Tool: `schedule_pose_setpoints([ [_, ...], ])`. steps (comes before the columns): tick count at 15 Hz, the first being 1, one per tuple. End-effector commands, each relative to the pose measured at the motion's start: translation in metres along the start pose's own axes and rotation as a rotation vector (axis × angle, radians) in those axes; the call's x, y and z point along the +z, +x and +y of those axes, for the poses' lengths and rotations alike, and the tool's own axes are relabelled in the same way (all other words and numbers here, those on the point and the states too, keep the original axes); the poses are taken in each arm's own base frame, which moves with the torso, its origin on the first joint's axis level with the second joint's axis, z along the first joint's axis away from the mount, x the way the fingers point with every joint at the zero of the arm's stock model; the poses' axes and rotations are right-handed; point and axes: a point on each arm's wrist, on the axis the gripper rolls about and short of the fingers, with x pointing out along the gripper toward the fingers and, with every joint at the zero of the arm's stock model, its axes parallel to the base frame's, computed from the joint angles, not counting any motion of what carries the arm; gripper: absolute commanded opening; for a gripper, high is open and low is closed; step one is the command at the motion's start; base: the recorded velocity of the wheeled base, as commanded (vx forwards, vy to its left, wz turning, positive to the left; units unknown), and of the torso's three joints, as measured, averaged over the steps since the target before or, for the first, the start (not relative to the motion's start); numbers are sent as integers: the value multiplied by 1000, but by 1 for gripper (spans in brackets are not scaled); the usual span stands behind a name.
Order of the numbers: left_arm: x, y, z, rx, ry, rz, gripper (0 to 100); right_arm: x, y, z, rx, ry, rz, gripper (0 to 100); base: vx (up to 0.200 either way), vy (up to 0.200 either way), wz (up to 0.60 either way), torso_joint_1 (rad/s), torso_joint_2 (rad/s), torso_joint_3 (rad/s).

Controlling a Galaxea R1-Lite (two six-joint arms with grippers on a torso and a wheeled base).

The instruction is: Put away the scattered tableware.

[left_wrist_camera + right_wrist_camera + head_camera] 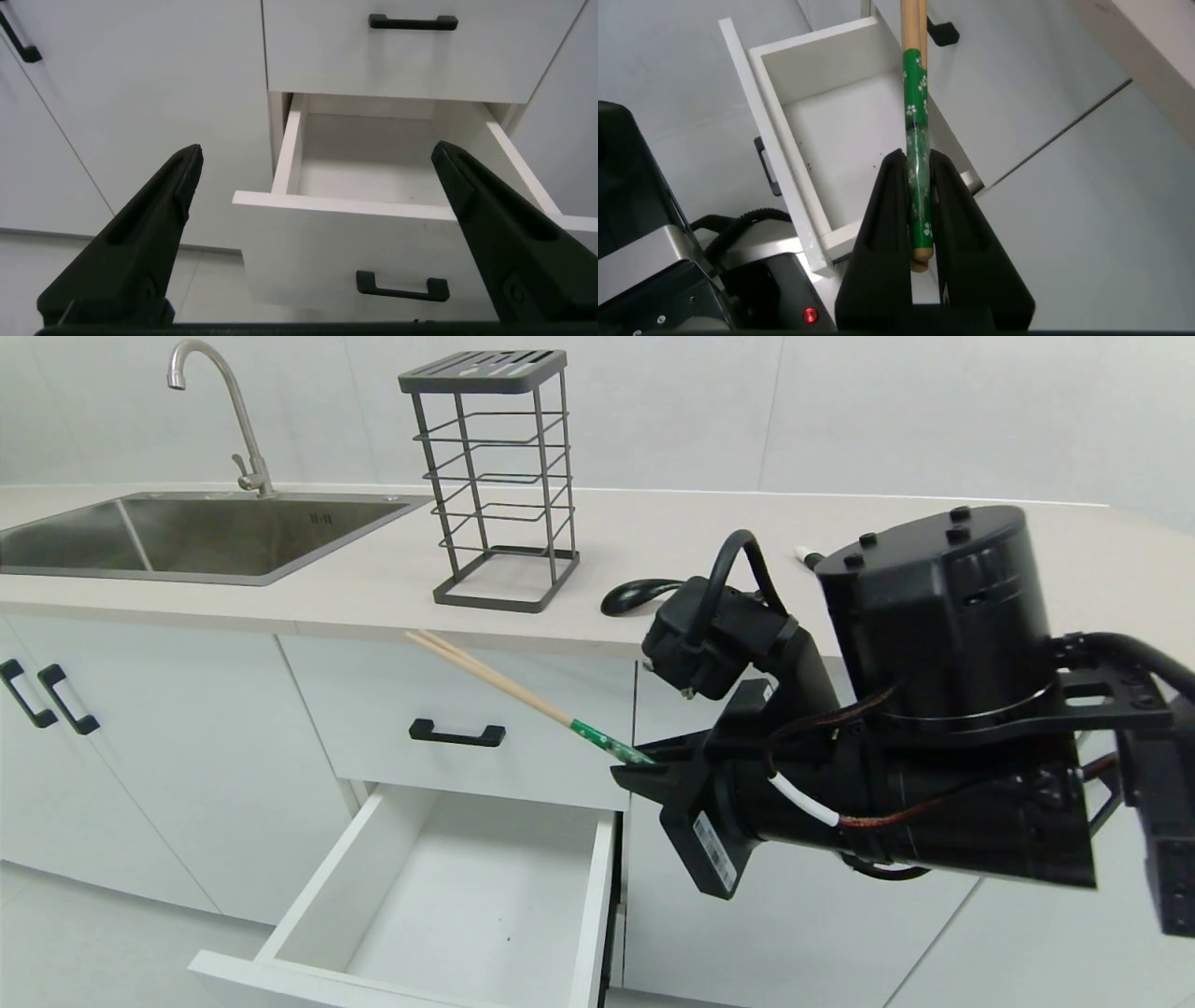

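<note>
A pale stone-look kitchen counter runs along a white tiled wall above white cabinets. Below it, in the air in front of the cabinets, is the pair of wooden chopsticks with green patterned ends. The right gripper is clenched on their green ends, the black fingers pressed against both sticks. The sticks tilt upward, bare tips lying toward the counter's front edge, and cross in front of the closed white upper drawer with a black bar handle. Under them the white lower drawer is pulled out.

The left gripper is spread wide with nothing between its fingers, and it faces the front of the pulled-out drawer.

On the counter a glossy black spoon-like utensil lies near the front edge, beside a dark wire rack with a slotted top. Further to the left are a stainless steel sink and its curved tap.
</note>
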Motion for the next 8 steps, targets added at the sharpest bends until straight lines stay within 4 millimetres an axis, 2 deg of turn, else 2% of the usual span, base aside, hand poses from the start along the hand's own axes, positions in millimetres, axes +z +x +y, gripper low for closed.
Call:
schedule_pose_setpoints([
  [1,0,0,0,0,0,2,100,-3,10,0,1,-1,29,0,0,0,0,0,0,0],
  [2,0,0,0,0,0,2,100,-9,24,3,12,-30,61,0,0,0,0,0,0,0],
  [5,0,0,0,0,0,2,100,-8,53,4,30,-88,82,0,0,0,0,0,0,0],
  [8,0,0,0,0,0,2,100,-9,66,4,54,-90,96,0,0,0,0,0,0,0],
])
